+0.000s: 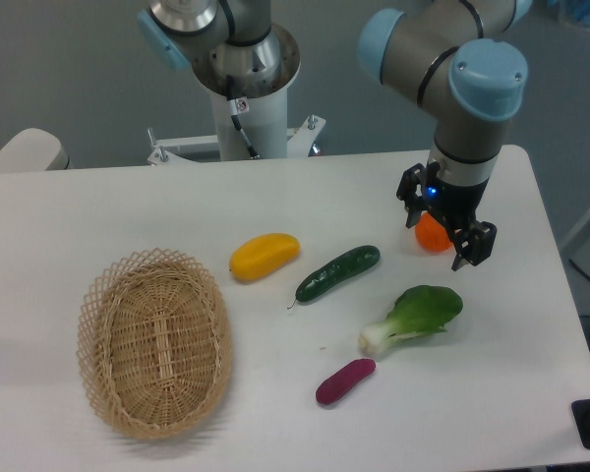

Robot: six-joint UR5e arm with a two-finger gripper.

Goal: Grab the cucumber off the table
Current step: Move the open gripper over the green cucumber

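Hand (441, 234) with fingers spread, gripping nothing, an orange fruit (432, 234) on the table beyond them, cucumber (337, 273) lying apart to its left on the white worktop (305, 187), bok choy (418, 315) below it

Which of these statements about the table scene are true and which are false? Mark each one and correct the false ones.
1. The cucumber lies between the yellow fruit and the bok choy. True.
2. The gripper holds the cucumber. False: it is open, apart from the cucumber, with an orange object on the table beyond it.
3. The wicker basket holds the purple vegetable. False: the basket is empty; the vegetable lies on the table.
4. The cucumber lies on the table. True.
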